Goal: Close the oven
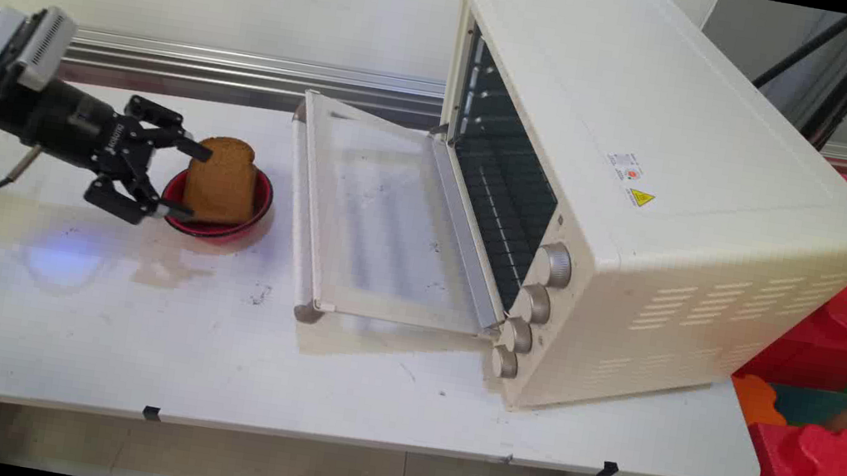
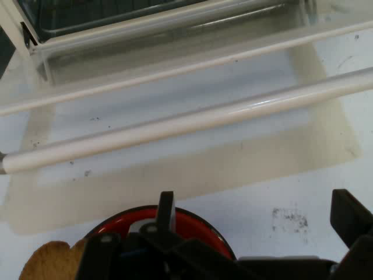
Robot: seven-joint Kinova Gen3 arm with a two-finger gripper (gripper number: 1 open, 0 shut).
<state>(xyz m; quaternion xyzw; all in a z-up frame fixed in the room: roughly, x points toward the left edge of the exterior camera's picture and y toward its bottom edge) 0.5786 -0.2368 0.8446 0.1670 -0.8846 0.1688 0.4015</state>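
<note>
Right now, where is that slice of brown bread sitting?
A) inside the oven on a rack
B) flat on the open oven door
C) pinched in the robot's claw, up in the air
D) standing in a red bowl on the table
D: the bread stands upright in the red bowl on the table, left of the oven's open door, with the gripper open around it.

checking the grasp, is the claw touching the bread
Cannot tell. In the main view the open claw straddles the bread in the red bowl; no plain contact or gap shows.

Glossy red bowl [image 1: 224, 225] — rough bread [image 1: 220, 181] — glass oven door [image 1: 384, 224].
</note>
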